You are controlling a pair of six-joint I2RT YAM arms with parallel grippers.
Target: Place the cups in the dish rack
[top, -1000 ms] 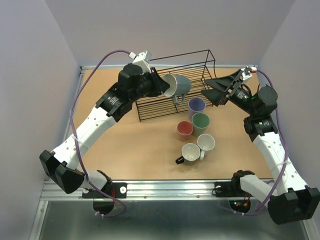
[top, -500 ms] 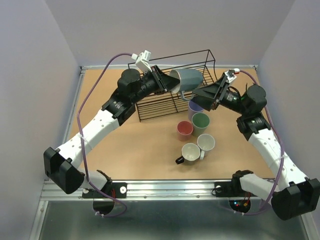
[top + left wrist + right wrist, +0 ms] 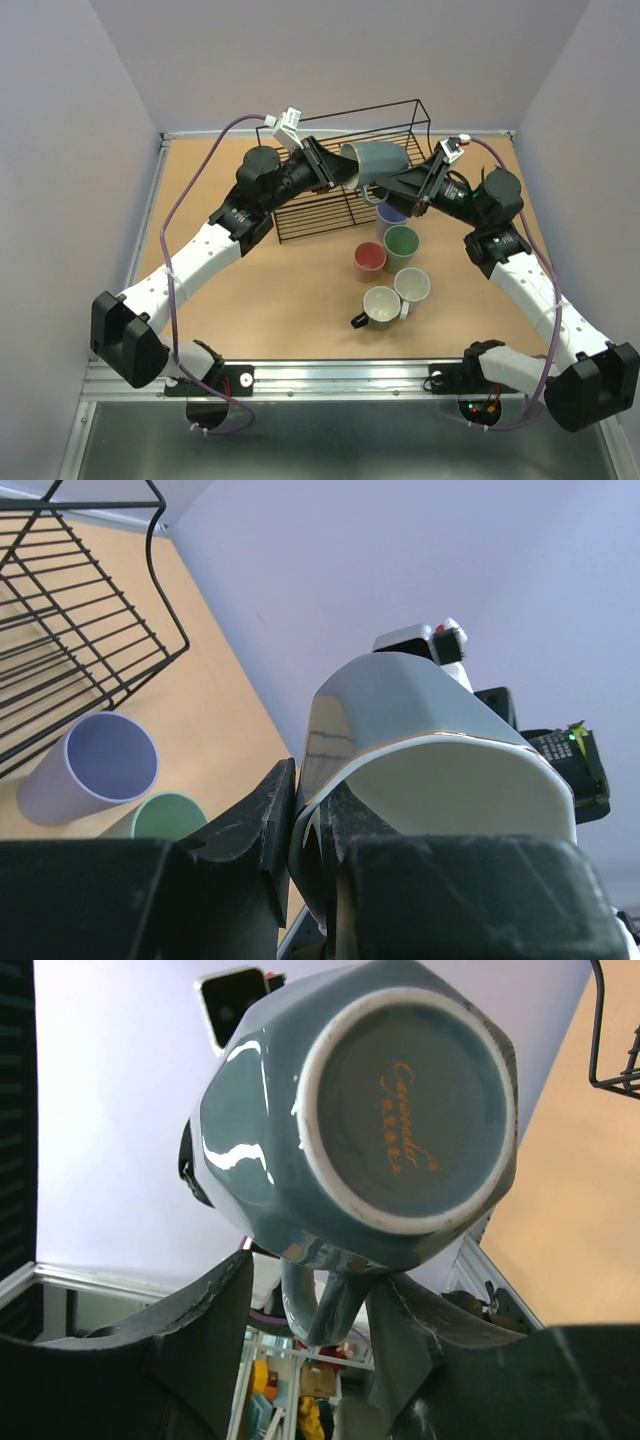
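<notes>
- Mug (image 3: 380,158), top view: it hangs on its side in the air over the right end of the rack (image 3: 310,215). The left jaws are clamped on its rim and the right jaws are apart at its handle. If the left jaws release before the right ones close, it would likely fall onto the rack wires, or onto the lavender cup (image 3: 391,213) and green cup (image 3: 401,242) standing on the desk (image 3: 250,290) nearby.
- Left wrist view: only the rim wall sits between the left jaws. The glaze looks slick, so a tug from the other arm could twist the mug loose.
- Right wrist view: the handle (image 3: 315,1305) lies between the spread right jaws, with a gap on each side. Closing off-centre could shove the mug, and a grip on the handle alone might let it swing.
</notes>
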